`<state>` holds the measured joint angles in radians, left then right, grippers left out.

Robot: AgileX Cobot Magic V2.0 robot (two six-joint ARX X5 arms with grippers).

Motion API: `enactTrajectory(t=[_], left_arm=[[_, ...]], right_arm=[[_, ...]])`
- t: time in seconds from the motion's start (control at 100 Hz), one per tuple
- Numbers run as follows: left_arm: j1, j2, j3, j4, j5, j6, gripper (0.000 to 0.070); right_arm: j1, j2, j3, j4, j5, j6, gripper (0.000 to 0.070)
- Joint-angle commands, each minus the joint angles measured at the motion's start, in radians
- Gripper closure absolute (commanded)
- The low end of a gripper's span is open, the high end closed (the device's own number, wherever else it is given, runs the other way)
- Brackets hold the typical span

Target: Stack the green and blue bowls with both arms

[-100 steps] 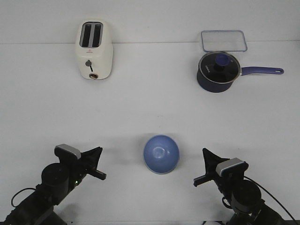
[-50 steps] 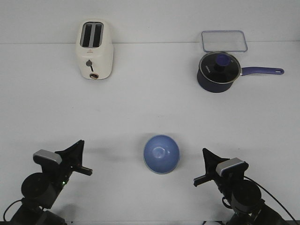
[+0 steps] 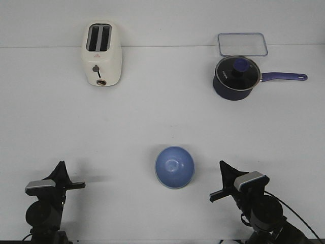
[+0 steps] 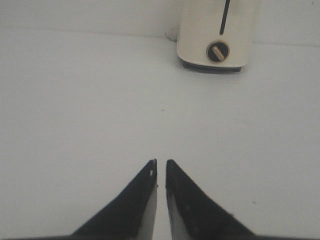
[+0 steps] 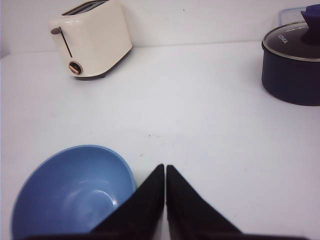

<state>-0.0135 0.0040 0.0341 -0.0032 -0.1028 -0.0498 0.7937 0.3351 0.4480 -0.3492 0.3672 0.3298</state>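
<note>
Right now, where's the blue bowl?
In the front view the blue bowl sits near the table's front edge, centre, between the two end effectors and nearer the right one.

One blue bowl [image 3: 174, 166], one toaster [image 3: 102, 54], one saucepan [image 3: 237, 77], one clear lid [image 3: 242, 44], two grippers.

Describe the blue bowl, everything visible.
The blue bowl is small, round and smooth, periwinkle with a paler rim, looks like matte plastic or ceramic. It sits upright and empty on the white table, near the front centre. Nothing touches it; the right gripper, shut, is just beside its rim. No green bowl shows separately.
</note>
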Motion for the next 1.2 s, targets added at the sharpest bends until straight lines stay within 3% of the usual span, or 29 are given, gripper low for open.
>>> enactTrajectory(t=[0.0, 0.84, 0.92, 1.03, 1.19], left_arm=[[0.002, -0.001, -0.021, 0.010, -0.003, 0.017, 0.0686], [0.002, -0.001, -0.020, 0.009, -0.002, 0.011, 0.0686], [0.002, -0.001, -0.020, 0.009, -0.002, 0.011, 0.0686], [0.002, -0.001, -0.020, 0.009, -0.002, 0.011, 0.0686], [0.002, -0.001, -0.020, 0.009, -0.002, 0.011, 0.0686]], right_arm=[[0.008, -0.001, 0.002, 0.013, 0.000, 0.010, 0.0695], [0.008, -0.007, 0.002, 0.007, 0.000, 0.008, 0.0695], [0.000, -0.030, 0.002, 0.005, 0.003, -0.031, 0.0695], [-0.113, -0.066, -0.012, 0.014, -0.019, -0.121, 0.0695], [-0.434, -0.146, -0.164, 0.142, -0.155, -0.222, 0.0695]])
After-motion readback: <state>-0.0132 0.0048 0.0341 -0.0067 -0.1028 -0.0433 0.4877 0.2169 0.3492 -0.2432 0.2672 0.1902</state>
